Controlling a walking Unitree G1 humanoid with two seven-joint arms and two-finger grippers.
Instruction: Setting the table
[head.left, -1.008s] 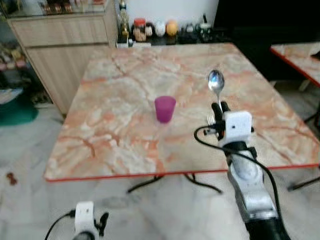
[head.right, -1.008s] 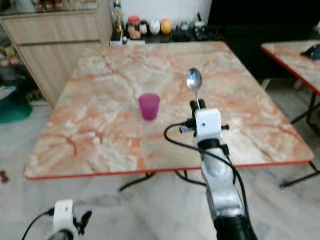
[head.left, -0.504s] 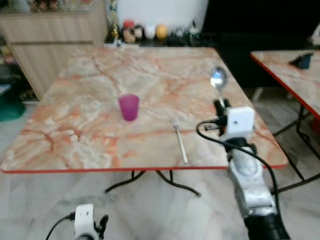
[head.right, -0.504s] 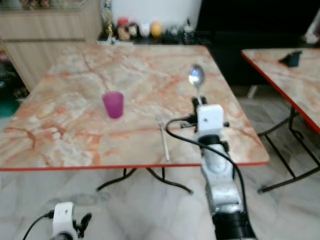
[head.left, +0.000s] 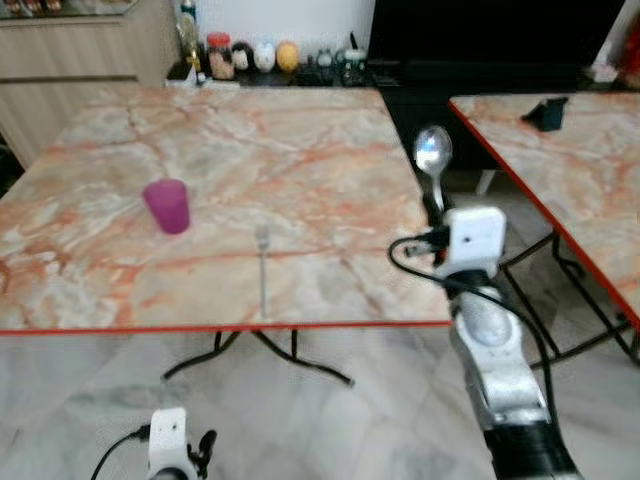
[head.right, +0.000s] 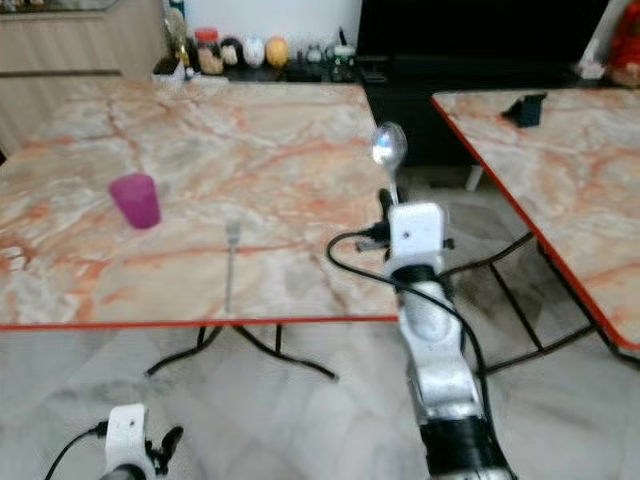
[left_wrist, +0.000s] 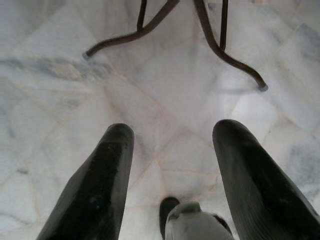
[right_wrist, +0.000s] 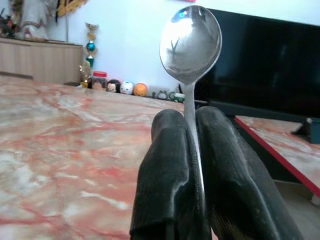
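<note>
The right gripper (head.left: 433, 205), centre-right of the frame, pinches a spoon (head.left: 433, 156) by its handle, bowl upright, just off the table's (head.left: 330, 150) right edge. A fork (head.left: 263, 268) lies near the front edge, centre-left; a cup (head.left: 167, 206) stands further left. The left gripper (left_wrist: 170, 165) hangs low over the floor, fingers spread. The spoon probably belongs on the other table to the right: tilt it flat, set it down, then release.
</note>
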